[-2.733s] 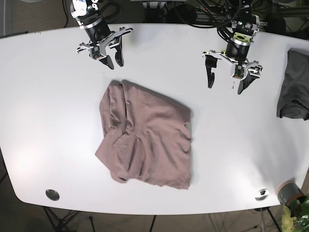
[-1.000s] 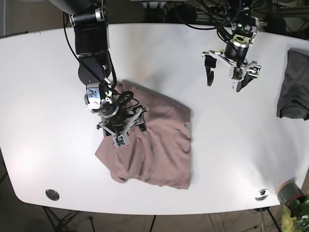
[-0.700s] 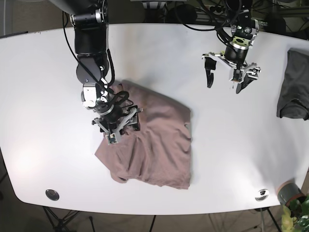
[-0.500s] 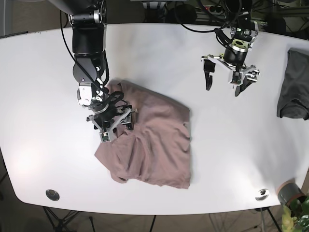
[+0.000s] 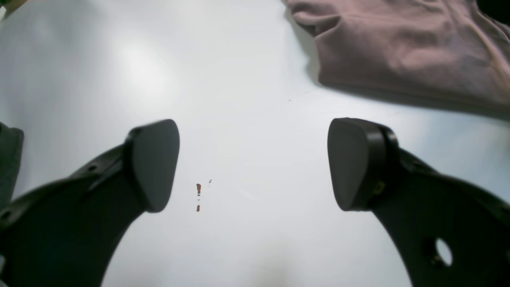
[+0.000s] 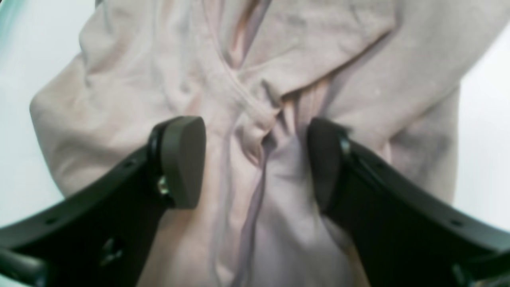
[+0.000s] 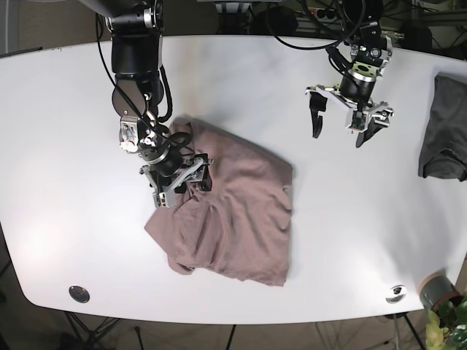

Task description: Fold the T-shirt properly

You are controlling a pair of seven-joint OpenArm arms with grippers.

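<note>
My right gripper [image 6: 255, 159] sits low on the crumpled left side of the mauve T-shirt [image 7: 233, 219] mid-bench, jaws spread astride a bunched ridge of fabric running near-to-far between them, while my left gripper [image 7: 349, 122], jaws released and empty, hovers over bare bench [image 5: 239, 119] well right of the shirt.

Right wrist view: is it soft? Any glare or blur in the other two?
Right wrist view: soft overall, the crumpled mauve cotton T-shirt and right tool both blurred. Left wrist view: bright glare patch on the glossy white table; left tool sharp, shirt edge slightly soft. Base view: evenly lit and sharp, with faint sheen at the table's near-left corner.
</note>
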